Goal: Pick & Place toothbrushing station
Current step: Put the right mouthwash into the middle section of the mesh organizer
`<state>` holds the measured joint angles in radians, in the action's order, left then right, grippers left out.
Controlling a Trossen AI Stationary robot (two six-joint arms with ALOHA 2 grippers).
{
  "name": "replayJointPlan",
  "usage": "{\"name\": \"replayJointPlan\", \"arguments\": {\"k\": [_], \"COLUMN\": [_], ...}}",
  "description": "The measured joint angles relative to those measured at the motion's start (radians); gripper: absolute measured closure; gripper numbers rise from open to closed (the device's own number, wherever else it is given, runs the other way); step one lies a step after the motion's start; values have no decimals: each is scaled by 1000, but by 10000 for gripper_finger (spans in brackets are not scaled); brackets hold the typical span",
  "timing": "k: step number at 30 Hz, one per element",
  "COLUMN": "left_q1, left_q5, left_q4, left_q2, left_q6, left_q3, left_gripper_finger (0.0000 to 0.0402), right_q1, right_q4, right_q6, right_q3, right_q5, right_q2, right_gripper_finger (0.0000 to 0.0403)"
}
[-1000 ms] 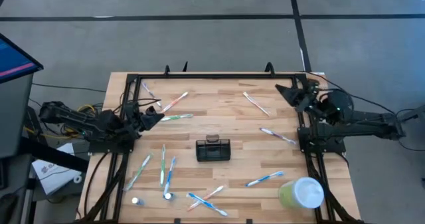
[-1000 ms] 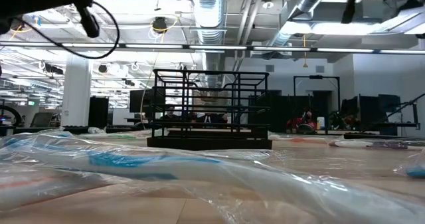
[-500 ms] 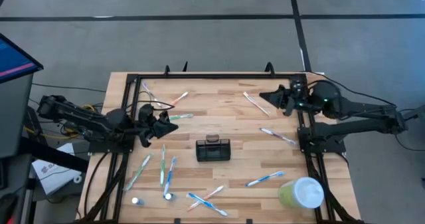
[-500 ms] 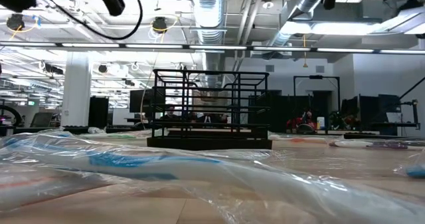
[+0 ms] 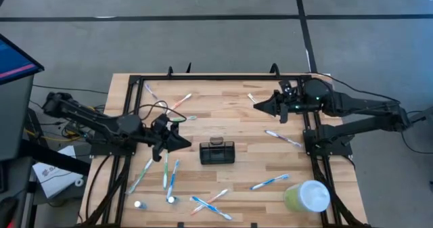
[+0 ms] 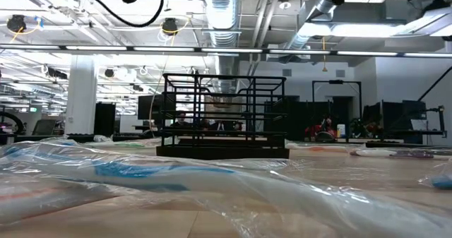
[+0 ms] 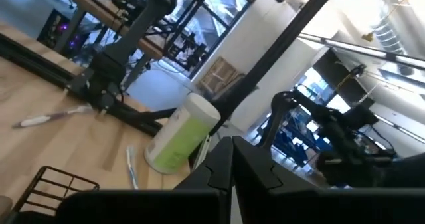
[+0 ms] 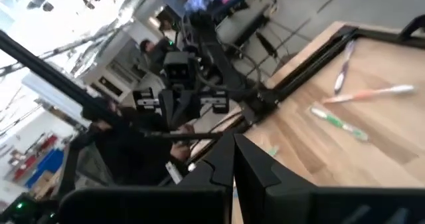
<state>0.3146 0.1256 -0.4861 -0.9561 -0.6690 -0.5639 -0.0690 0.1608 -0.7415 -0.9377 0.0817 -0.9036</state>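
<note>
The toothbrushing station (image 5: 217,152), a small black box-shaped holder, stands upright on its base at the middle of the wooden table; in the low view it shows as a dark wire cage (image 6: 224,118). My left gripper (image 5: 188,145) is shut and empty, held in the air just left of the station, pointing toward it. In the left wrist view its fingers (image 7: 232,167) are closed, with a corner of the station (image 7: 50,184) below them. My right gripper (image 5: 256,105) is shut and empty too, over the table's far right part, pointing left; its closed fingers (image 8: 234,159) show in the right wrist view.
Several toothbrushes lie scattered over the table, some near the left gripper (image 5: 166,167), some at the far left (image 5: 177,103), some right of the station (image 5: 283,139) and near the front edge (image 5: 211,202). A pale green cup with a white lid (image 5: 306,197) lies at the near right corner. A black frame (image 5: 311,120) borders the table.
Both arms have reached out from the table's sides. My left gripper has gone right and toward the near edge, up to the station, tipping level. My right gripper has gone left over the table, tipping too. Both have stayed shut; nothing on the table has moved.
</note>
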Motion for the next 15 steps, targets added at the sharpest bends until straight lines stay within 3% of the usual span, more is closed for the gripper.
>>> {"name": "replayJointPlan", "arguments": {"k": [11, 15], "left_q1": [134, 169], "left_q5": [238, 277], "left_q4": [172, 268], "left_q2": [-134, -193], "left_q6": [-110, -162], "left_q3": [-140, -214], "left_gripper_finger": [400, 400], "right_q1": [192, 283], "right_q4": [21, 19], "right_q6": [-15, -18], "right_q3": [-21, -21], "right_q5": [-6, -83], "right_q2": [-107, -139], "right_gripper_finger": [403, 403]}}
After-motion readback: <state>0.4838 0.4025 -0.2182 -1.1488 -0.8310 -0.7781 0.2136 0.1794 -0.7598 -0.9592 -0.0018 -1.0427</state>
